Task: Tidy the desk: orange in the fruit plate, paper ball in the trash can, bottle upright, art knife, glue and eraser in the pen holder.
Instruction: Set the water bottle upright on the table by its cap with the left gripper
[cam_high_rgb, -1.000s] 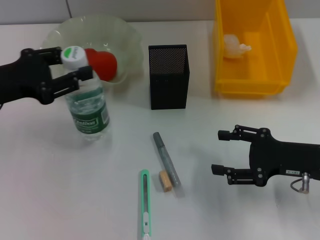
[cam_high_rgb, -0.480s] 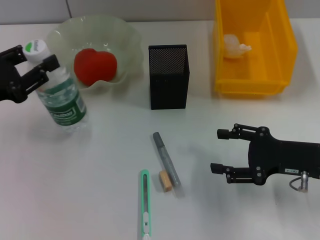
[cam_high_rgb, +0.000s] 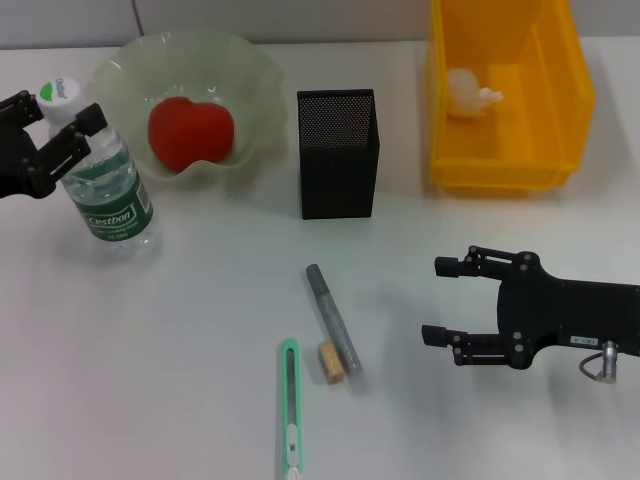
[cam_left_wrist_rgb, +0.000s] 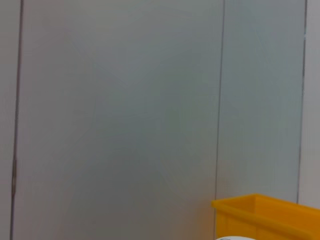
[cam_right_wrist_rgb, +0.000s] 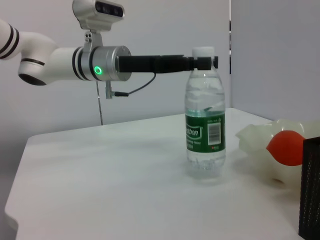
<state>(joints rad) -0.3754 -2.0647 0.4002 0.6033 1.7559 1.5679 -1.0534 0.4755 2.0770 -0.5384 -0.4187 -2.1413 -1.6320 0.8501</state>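
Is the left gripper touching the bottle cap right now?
Touching. In the right wrist view the left gripper closes on the bottle at its white cap with no gap showing; the head view agrees, fingers on either side of the cap.

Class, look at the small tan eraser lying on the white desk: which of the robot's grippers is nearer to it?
Right. The right gripper hovers over the desk beside the small tan eraser; the left gripper, around the clear plastic bottle's neck, is far across the desk.
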